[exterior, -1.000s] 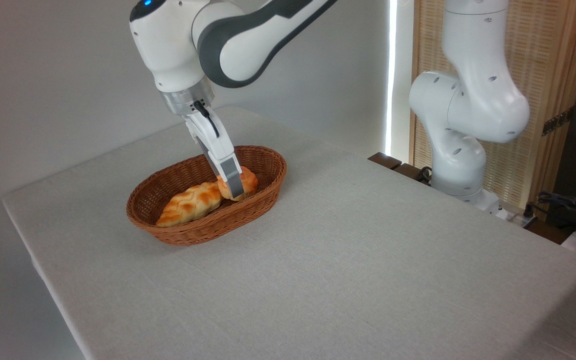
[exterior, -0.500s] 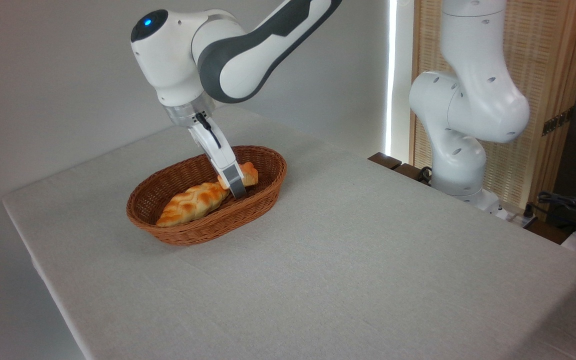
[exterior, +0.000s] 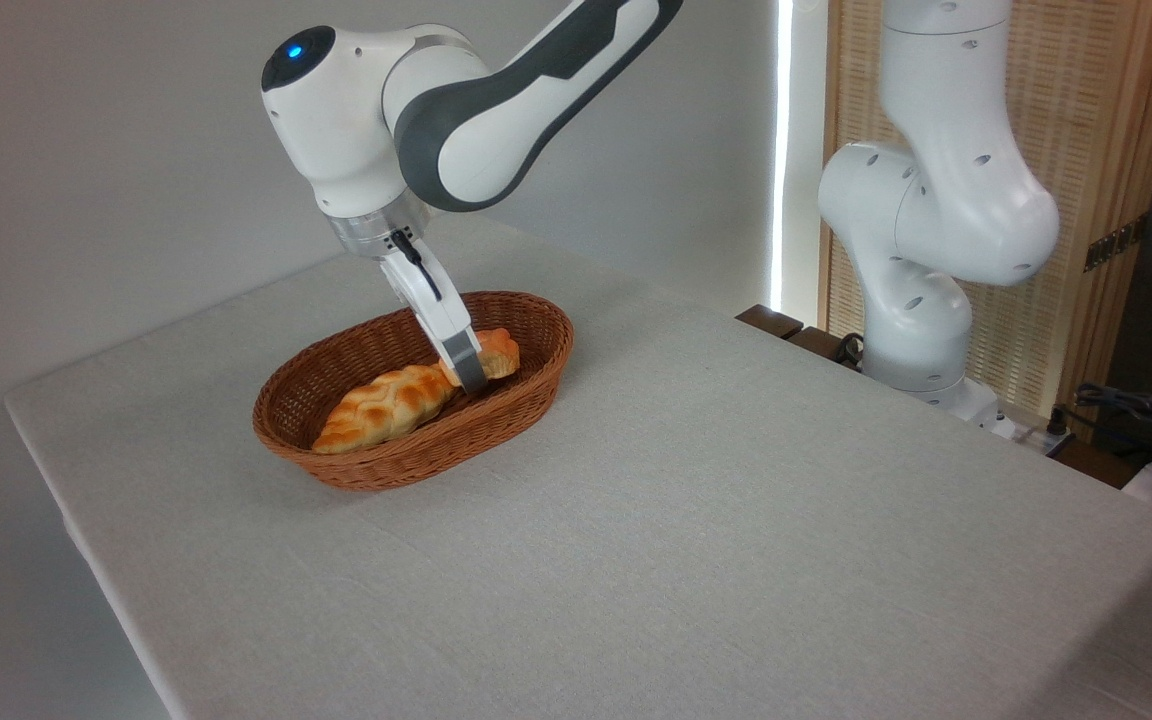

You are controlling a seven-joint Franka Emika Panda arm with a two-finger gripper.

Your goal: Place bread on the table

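Camera view: fixed, looking down across the table corner from the front right.
Bread point(exterior: 498, 352): small round golden-orange bun, sits in the right end of the basket; only its right part shows, the rest is hidden behind the near finger.
Bread surface: glossy orange crust on top, paler toward the base; swirl hard to make out at this size.
Gripper point(exterior: 473, 368): reaches steeply down into the basket, tips at the bun; near finger point(exterior: 464, 356) lies across the bun's left side. Far finger is hidden, so I cannot tell whether the grip is pinching the bun or spread around it.
Braided loaf point(exterior: 383, 406): longer golden loaf, lies along the basket floor to the left of the bun, its right end right by the fingertip.
Basket point(exterior: 356, 468): oval brown wicker, rim stands above both pieces; bun lies near the right rim.
Table point(exterior: 696, 520): plain light grey-white cloth; basket stands toward the far left part, near the left edge.
Open room: wide bare cloth in front of and to the right of the basket, running to the near edge.
Right side: arm's white base column point(exterior: 921, 300) stands beyond the far right table edge, well apart from the basket.
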